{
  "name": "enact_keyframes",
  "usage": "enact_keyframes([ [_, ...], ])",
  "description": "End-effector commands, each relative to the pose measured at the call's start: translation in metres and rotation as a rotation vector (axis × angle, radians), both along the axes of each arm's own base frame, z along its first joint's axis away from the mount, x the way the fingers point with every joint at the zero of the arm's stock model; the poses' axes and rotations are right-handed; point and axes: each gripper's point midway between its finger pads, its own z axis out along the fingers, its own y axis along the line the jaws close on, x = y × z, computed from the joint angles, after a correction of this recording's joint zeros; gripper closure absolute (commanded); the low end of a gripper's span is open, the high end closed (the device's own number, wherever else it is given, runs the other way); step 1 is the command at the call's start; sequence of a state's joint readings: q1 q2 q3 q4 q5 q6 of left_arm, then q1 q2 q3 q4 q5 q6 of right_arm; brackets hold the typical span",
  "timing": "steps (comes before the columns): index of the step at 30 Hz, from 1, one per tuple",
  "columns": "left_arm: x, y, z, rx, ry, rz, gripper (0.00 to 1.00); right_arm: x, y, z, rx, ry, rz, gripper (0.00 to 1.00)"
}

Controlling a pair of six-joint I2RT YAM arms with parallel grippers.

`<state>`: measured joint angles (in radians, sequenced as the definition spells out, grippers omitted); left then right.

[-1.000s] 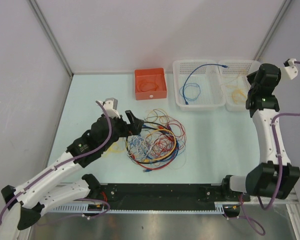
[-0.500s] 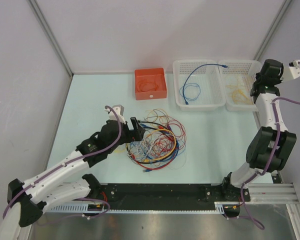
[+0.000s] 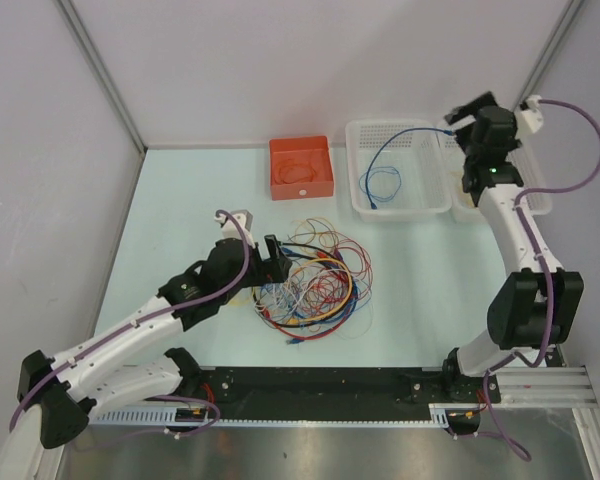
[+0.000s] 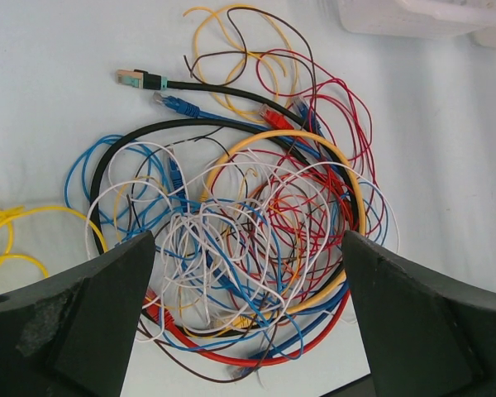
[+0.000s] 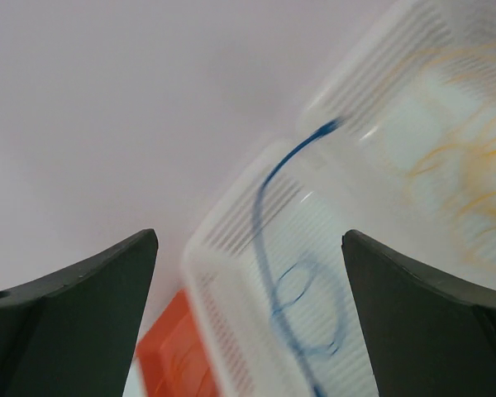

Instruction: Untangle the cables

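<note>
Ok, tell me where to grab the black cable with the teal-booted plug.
Grip the black cable on its straight stretch just behind the plug, coming down from above, jaws across it. That end lies flat on the table, mostly clear of the tangle, so little else should get pinched.

Plain pale-grey walls enclose a light blue table on three sides.

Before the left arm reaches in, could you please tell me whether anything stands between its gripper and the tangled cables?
Nothing visible does. The left gripper is open at the left edge of the tangle of cables, and its wrist view shows only the wires themselves directly ahead.
</note>
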<state>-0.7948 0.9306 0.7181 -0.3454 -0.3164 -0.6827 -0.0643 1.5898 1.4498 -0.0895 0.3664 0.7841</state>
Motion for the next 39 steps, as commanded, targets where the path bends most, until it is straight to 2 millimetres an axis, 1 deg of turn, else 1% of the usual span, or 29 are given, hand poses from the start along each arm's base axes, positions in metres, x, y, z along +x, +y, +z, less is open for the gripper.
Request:
enact_keyframes([
  [1,0.0,-0.004,0.031,-0.085,-0.034,0.003,0.0,-0.023,0.14,0.064,-0.015,-0.148,0.396,0.0],
  [2,-0.002,-0.003,0.03,-0.084,-0.029,0.001,0.0,-0.031,0.159,0.044,-0.047,-0.084,0.45,0.0],
  [3,-0.004,-0.001,0.033,-0.093,-0.034,0.003,0.0,-0.044,0.201,0.031,-0.07,-0.047,0.548,0.0],
  [4,-0.006,0.001,0.03,-0.095,-0.024,0.008,0.01,-0.054,0.219,0.022,-0.089,-0.021,0.604,0.0],
  [5,-0.008,0.003,0.027,-0.089,-0.013,0.008,0.01,-0.065,0.235,0.001,-0.116,0.041,0.661,0.0],
  [6,-0.01,0.004,0.028,-0.093,-0.014,0.01,0.01,-0.079,0.252,-0.026,-0.128,0.101,0.718,0.0],
  [7,-0.012,0.006,0.024,-0.093,-0.006,0.013,0.01,-0.101,0.284,-0.043,-0.135,0.133,0.82,0.0],
  [8,-0.015,0.007,0.02,-0.094,0.004,0.008,0.01,-0.115,0.303,-0.055,-0.144,0.151,0.897,0.01],
  [9,-0.016,0.007,0.017,-0.096,0.01,0.007,0.02,-0.132,0.317,-0.08,-0.171,0.204,0.974,0.02],
  [10,-0.019,0.008,0.009,-0.094,0.024,0.004,0.02,-0.161,0.349,-0.09,-0.2,0.225,1.084,0.02],
  [11,-0.023,0.007,0.004,-0.096,0.04,-0.006,0.03,-0.179,0.356,-0.107,-0.257,0.279,1.12,0.03],
  [12,-0.025,0.008,-0.002,-0.092,0.054,-0.008,0.03,-0.192,0.361,-0.117,-0.299,0.31,1.135,0.04],
  [13,-0.027,0.008,-0.005,-0.091,0.065,-0.01,0.03,-0.219,0.369,-0.136,-0.366,0.363,1.157,0.04],
  [15,-0.031,0.009,-0.012,-0.093,0.084,-0.009,0.04,-0.238,0.36,-0.149,-0.404,0.403,1.122,0.04],
  [16,-0.031,0.009,-0.012,-0.1,0.087,-0.008,0.04,-0.251,0.348,-0.172,-0.413,0.464,1.118,0.05],
  [17,-0.032,0.009,-0.012,-0.106,0.084,-0.009,0.04,-0.258,0.341,-0.169,-0.39,0.456,1.112,0.06],
  [18,-0.033,0.008,-0.014,-0.112,0.091,-0.01,0.04,-0.262,0.334,-0.175,-0.368,0.468,1.09,0.07],
  [19,-0.033,0.007,-0.014,-0.118,0.091,-0.013,0.04,-0.271,0.32,-0.193,-0.377,0.514,1.078,0.09],
  [21,-0.033,0.004,-0.016,-0.124,0.097,-0.022,0.05,-0.278,0.307,-0.19,-0.365,0.494,1.058,0.12],
  [22,-0.032,0.002,-0.016,-0.128,0.1,-0.023,0.05,-0.282,0.301,-0.194,-0.36,0.508,1.044,0.14],
  [23,-0.032,0.001,-0.018,-0.123,0.106,-0.025,0.05,-0.287,0.295,-0.201,-0.364,0.527,1.038,0.15],
  [24,-0.032,0.0,-0.017,-0.127,0.109,-0.026,0.05,-0.288,0.291,-0.2,-0.36,0.522,1.03,0.16],
  [25,-0.032,-0.003,-0.017,-0.129,0.114,-0.035,0.05,-0.29,0.288,-0.203,-0.362,0.534,1.026,0.18],
  [26,-0.032,-0.004,-0.017,-0.129,0.116,-0.04,0.05,-0.293,0.286,-0.209,-0.36,0.55,1.027,0.19],
  [30,-0.032,-0.01,-0.019,-0.13,0.135,-0.055,0.06,-0.304,0.289,-0.23,-0.336,0.608,1.064,0.21],
  [33,-0.033,-0.01,-0.018,-0.134,0.137,-0.06,0.07,-0.307,0.294,-0.246,-0.308,0.64,1.079,0.23],
  [36,-0.034,-0.01,-0.013,-0.139,0.123,-0.068,0.07,-0.306,0.298,-0.255,-0.284,0.643,1.082,0.27],
  [37,-0.034,-0.009,-0.008,-0.15,0.109,-0.07,0.07,-0.304,0.298,-0.257,-0.276,0.637,1.082,0.3],
  [39,-0.034,-0.006,-0.007,-0.148,0.095,-0.065,0.07,-0.305,0.299,-0.266,-0.27,0.654,1.091,0.33],
])
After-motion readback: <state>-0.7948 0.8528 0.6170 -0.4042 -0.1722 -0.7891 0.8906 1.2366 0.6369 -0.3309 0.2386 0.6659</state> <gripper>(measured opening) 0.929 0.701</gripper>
